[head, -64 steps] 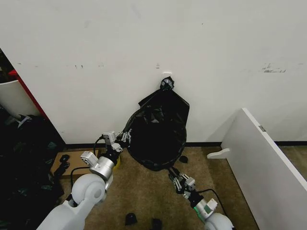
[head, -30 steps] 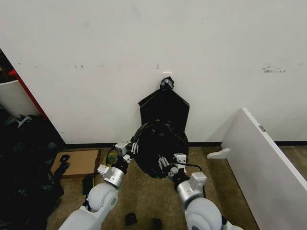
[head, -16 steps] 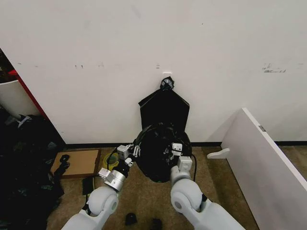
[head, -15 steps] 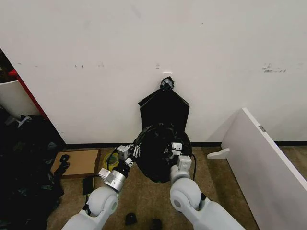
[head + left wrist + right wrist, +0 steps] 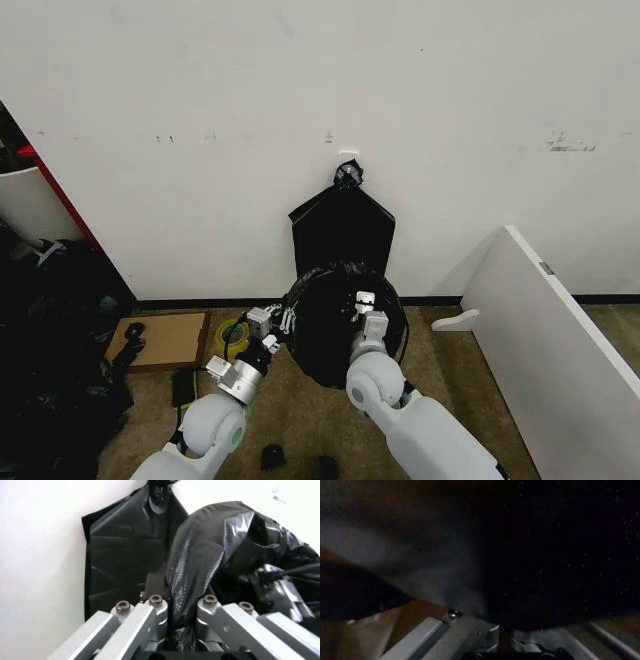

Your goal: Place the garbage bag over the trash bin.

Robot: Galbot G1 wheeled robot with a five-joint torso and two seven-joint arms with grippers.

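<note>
Brown carpeted floor meets a white wall, with the robot's two arms reaching forward and down from the near edge of the head view. Nearest the camera, the left gripper sits at the left rim of the garbage bag; in the left wrist view its fingers are closed on a pinched fold of the glossy black film, which rises between them. The right gripper rests on the upper right part of the same bag; its fingertips are buried in dark film in the head view, and the right wrist view is nearly black with film close to the lens, but it is closed. The bag is spread open, with a round, dark mouth, on the floor against the wall. The trash bin is hidden; whether it lies beneath the film cannot be made out. Just left of the bag, a yellow-green object is partly covered by the left arm. Farther left lies a flat cardboard piece. Behind the bag, a flat black bundle of bags hangs on the wall, knotted at its top. To the right, a white board leans, cut off by the frame edge.
</note>
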